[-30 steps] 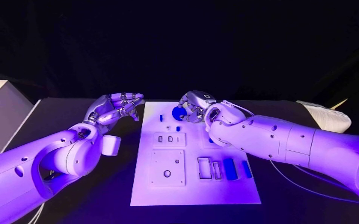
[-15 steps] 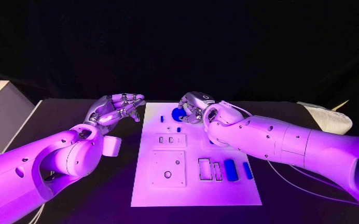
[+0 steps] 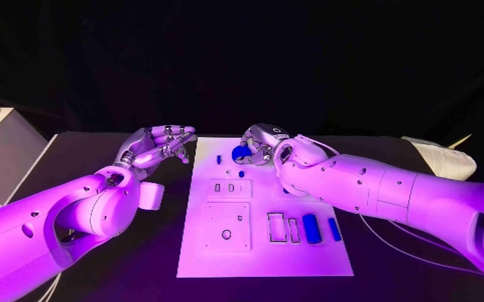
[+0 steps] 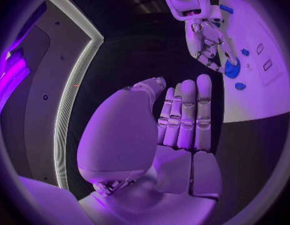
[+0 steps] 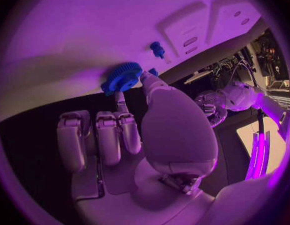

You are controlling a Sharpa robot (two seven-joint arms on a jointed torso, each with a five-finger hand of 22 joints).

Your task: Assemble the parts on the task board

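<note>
The white task board [image 3: 264, 260] lies in the middle of the black table. My right hand [image 3: 264, 140] is over its far end and pinches a round blue gear [image 3: 240, 152] between thumb and a finger. In the right wrist view the gear [image 5: 122, 77] is at the board's surface, close to a small blue peg [image 5: 157, 49]. My left hand [image 3: 157, 145] hovers just off the board's left edge, fingers apart and holding nothing. The left wrist view shows its fingers [image 4: 189, 115] stretched out side by side, with the right hand [image 4: 207, 37] and gear [image 4: 232, 69] beyond them.
Two small blue pegs [image 3: 218, 159] [image 3: 240, 173] stand near the far end of the board. Two blue bars [image 3: 312, 228] [image 3: 333, 228] lie near its right edge beside empty slots [image 3: 275, 226]. A pale bundle [image 3: 436, 155] sits at the table's right, a grey box [image 3: 15, 148] at its left.
</note>
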